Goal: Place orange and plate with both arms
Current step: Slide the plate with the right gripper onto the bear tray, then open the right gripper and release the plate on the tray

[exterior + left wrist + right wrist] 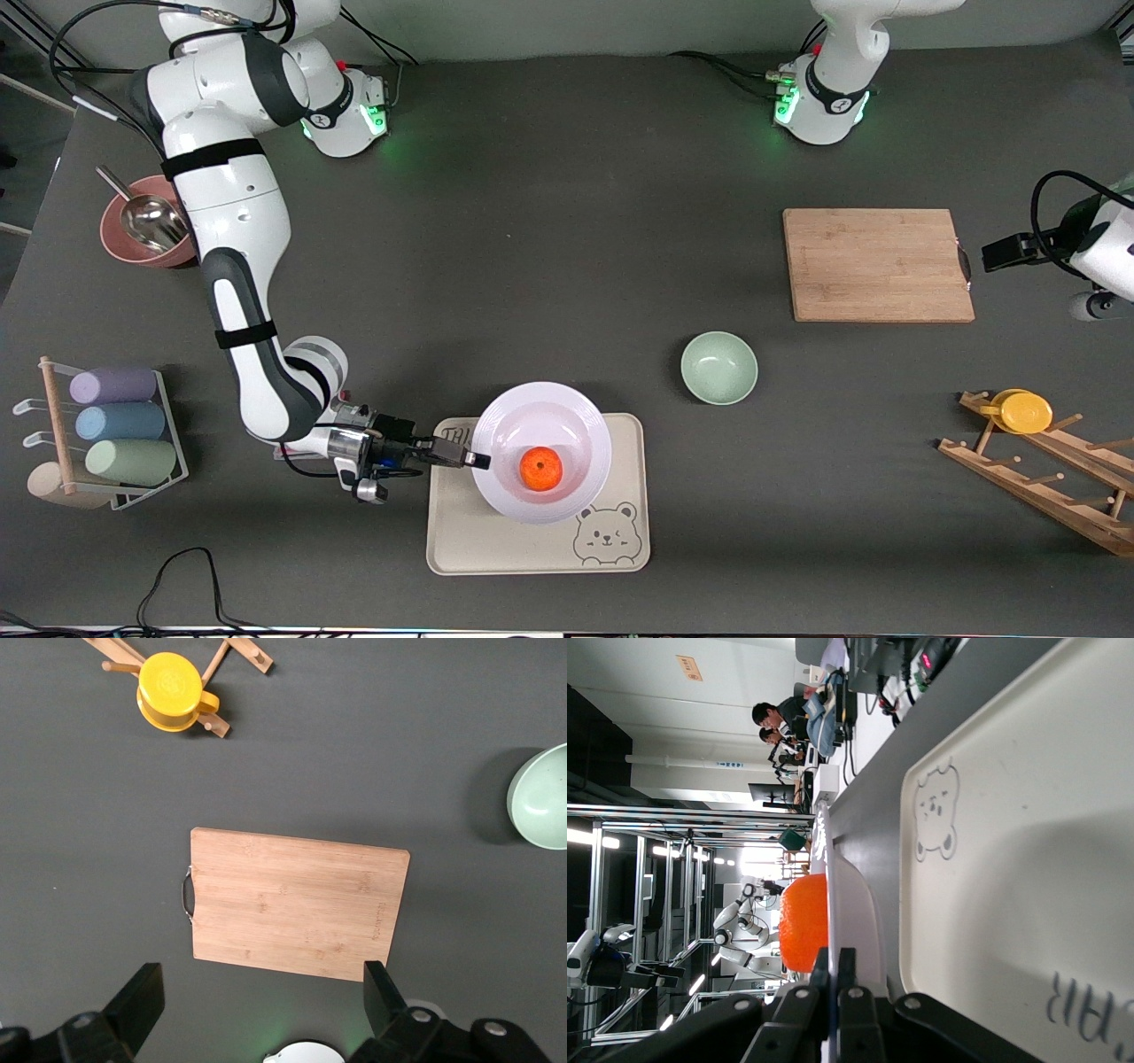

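Note:
The orange (540,468) sits in the middle of the pale lavender-white plate (567,412). My right gripper (477,460) is shut on the plate's rim at the edge toward the right arm's end, and holds the plate over the cream bear tray (532,549). In the right wrist view the fingers (833,970) pinch the thin rim (855,904), with the orange (804,921) just past them and the tray (1010,859) beneath. My left gripper (1001,252) is open and empty, hovering beside the wooden cutting board (877,264); its wrist view shows the jaws (263,997) wide apart above the board (297,904).
A mint-green bowl (718,367) stands between the tray and the cutting board. A wooden rack with a yellow cup (1023,412) is at the left arm's end. A pink bowl with a metal scoop (146,232) and a rack of pastel cups (115,425) are at the right arm's end.

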### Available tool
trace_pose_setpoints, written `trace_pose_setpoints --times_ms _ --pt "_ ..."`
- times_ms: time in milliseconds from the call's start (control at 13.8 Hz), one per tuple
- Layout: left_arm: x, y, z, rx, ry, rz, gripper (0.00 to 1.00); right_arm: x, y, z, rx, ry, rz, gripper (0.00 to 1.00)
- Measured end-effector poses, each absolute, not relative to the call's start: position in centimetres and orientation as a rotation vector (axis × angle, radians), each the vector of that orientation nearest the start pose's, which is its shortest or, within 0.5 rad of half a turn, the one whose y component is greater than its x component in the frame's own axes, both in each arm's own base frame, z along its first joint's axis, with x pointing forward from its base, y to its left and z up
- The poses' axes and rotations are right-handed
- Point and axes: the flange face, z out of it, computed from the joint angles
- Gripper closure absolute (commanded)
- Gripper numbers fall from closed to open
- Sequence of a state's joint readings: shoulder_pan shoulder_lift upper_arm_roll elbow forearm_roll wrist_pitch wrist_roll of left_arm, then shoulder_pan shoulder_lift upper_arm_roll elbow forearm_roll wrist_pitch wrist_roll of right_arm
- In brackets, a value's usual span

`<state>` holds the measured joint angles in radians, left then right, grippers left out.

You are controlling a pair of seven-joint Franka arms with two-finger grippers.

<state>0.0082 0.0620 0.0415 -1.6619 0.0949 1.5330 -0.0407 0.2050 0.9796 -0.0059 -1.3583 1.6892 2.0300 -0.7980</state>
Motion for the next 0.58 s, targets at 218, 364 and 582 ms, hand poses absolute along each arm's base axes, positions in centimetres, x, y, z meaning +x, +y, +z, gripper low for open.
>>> trace_pose_setpoints --times_ms 218,364,582 --pt "55.8 4.9 54.4 -3.033 -0.113 0.299 0.00 70.7 19.5 11.6 -1.851 0.194 -0.182 1.00" --pt "55.9 4.9 54.3 -3.033 -0.107 0.301 0.00 70.6 19.3 10.2 -1.871 0.203 -0.178 1.00" --pt "55.9 4.8 54.3 -3.034 -0.102 0.301 0.00 70.7 19.2 9.8 -1.885 0.203 -0.183 0.85"
